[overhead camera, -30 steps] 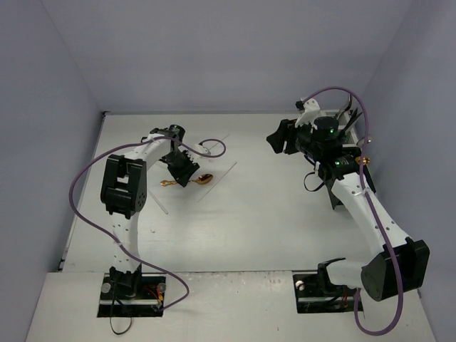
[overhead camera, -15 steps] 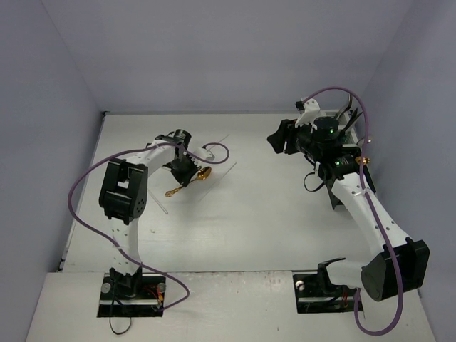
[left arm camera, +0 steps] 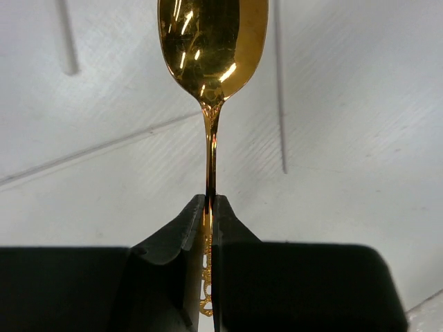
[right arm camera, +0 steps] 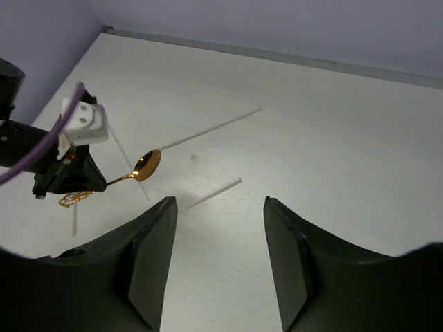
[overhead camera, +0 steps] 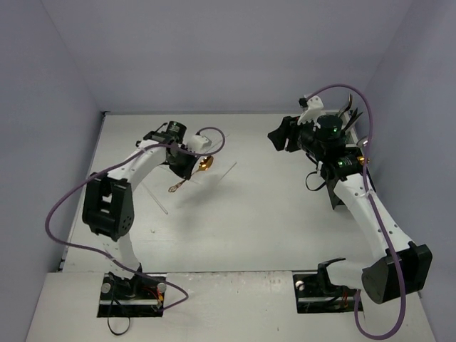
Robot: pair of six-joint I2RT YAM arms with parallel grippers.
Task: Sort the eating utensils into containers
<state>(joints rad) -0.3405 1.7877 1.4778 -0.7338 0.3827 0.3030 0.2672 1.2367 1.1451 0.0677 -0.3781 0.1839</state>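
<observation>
Black jaws are pinched tight on the slim handle of a gold spoon. The shiny bowl is out ahead at the top of the view, and the lacy filigree end of the handle shows low between the jaws. Underneath is the white table, where thin pale chopsticks lie apart: one upper left, one at right, and one slanting across behind the handle.

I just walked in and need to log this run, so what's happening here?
The left gripper is shut on the handle of a gold spoon, holding it over the left side of the table. The right gripper hangs open and empty over the right side. A few pale chopsticks lie on the table, not yet sorted.
</observation>
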